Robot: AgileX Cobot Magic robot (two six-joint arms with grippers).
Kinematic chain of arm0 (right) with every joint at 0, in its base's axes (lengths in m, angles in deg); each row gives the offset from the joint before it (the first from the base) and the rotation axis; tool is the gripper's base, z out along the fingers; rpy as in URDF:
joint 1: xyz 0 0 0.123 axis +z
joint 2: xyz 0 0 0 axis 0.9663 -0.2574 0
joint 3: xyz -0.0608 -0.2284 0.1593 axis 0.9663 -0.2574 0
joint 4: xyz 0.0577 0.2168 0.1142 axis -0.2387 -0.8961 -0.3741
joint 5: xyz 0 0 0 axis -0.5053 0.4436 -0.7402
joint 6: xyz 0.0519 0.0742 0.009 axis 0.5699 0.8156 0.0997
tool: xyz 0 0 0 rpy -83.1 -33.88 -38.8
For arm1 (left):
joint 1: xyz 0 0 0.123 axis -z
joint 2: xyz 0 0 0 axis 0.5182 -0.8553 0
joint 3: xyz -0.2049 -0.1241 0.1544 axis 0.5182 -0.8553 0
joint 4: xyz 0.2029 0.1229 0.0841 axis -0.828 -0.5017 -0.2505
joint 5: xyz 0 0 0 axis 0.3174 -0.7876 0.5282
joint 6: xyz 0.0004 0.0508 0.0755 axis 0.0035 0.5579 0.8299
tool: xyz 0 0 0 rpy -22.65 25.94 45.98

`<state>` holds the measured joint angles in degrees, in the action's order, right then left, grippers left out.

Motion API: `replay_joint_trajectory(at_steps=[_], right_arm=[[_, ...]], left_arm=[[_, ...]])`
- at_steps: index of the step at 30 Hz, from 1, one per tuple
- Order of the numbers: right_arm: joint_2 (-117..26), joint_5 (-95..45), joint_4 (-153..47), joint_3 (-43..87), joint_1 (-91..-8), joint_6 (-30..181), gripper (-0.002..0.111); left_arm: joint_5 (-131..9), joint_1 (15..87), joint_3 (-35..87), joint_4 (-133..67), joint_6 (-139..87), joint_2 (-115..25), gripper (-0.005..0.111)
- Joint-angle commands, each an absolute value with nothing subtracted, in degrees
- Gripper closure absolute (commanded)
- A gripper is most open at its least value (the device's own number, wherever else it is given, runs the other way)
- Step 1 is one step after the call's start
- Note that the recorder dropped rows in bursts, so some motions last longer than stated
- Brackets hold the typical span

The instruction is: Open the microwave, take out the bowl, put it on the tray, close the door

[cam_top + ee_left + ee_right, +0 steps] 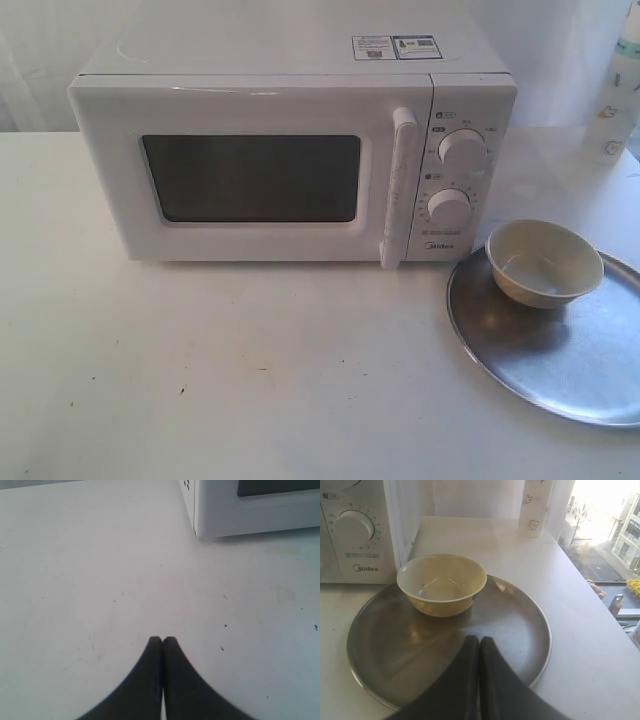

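The white microwave (290,150) stands at the back of the table with its door (250,175) shut and the bar handle (398,188) upright. To its right lies the silver tray (560,350), and the cream bowl (543,262) stands upright on the tray's near-microwave part. In the right wrist view the bowl (441,584) sits on the tray (395,650), and my right gripper (479,640) is shut and empty above the tray, apart from the bowl. My left gripper (162,640) is shut and empty over bare table, short of the microwave's corner (200,510). Neither gripper shows in the exterior view.
A white bottle (615,90) stands at the back right beside the microwave; it also shows as a white cylinder (536,507). The table's right edge (590,595) runs close past the tray, with a window drop beyond.
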<state>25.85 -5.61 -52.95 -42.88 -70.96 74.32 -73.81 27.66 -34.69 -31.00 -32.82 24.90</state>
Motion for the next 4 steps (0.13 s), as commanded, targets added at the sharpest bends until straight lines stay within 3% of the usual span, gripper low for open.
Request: replay_joint_trajectory(at_steps=[1,4], right_arm=[[26.19,-5.9,-52.95,-43.16,-71.25,74.35,0.108],[26.19,-5.9,-52.95,-43.16,-71.25,74.35,0.108]], left_arm=[[-73.95,27.96,-34.53,-30.51,-32.82,25.02,0.107],[-73.95,27.96,-34.53,-30.51,-32.82,25.02,0.107]])
